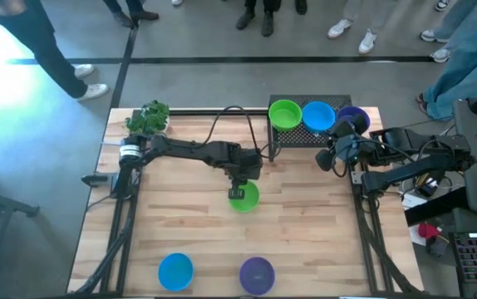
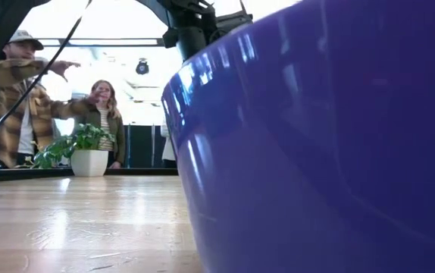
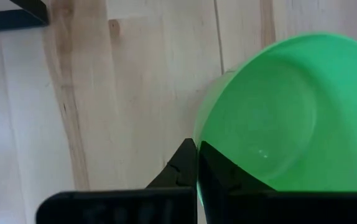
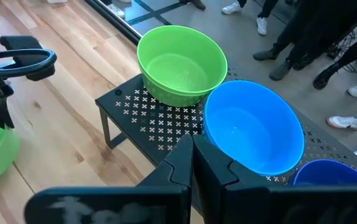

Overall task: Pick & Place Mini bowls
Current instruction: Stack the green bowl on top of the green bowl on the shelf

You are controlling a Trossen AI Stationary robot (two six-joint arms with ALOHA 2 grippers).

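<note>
My left gripper (image 1: 238, 186) (image 3: 197, 158) reaches over the middle of the table and is shut on a green mini bowl (image 1: 244, 198) (image 3: 290, 118). At the far edge, a black perforated rack (image 1: 292, 139) (image 4: 147, 118) carries a green bowl (image 1: 284, 114) (image 4: 180, 62), a blue bowl (image 1: 318, 116) (image 4: 253, 127) and a purple bowl (image 1: 355, 116). A blue bowl (image 1: 175, 271) and a purple bowl (image 1: 257, 274) (image 2: 323, 152) stand on the table's near edge. My right gripper (image 1: 336, 146) (image 4: 193, 158) is shut on nothing, above the rack's near right side. My left gripper pinches the green bowl's wall at the rim (image 3: 198, 138), one finger (image 3: 225, 171) inside the bowl and the other (image 3: 180, 168) outside. The fingers slant steeply down from above. The bowl sits tilted in the hold; whether its base touches the table I cannot tell.
A small leafy plant in a white pot (image 1: 149, 118) (image 2: 89, 155) stands at the table's far left corner. People stand beyond the far edge (image 2: 20, 98). Bare wood (image 1: 189, 224) lies between the held bowl and the two near bowls.
</note>
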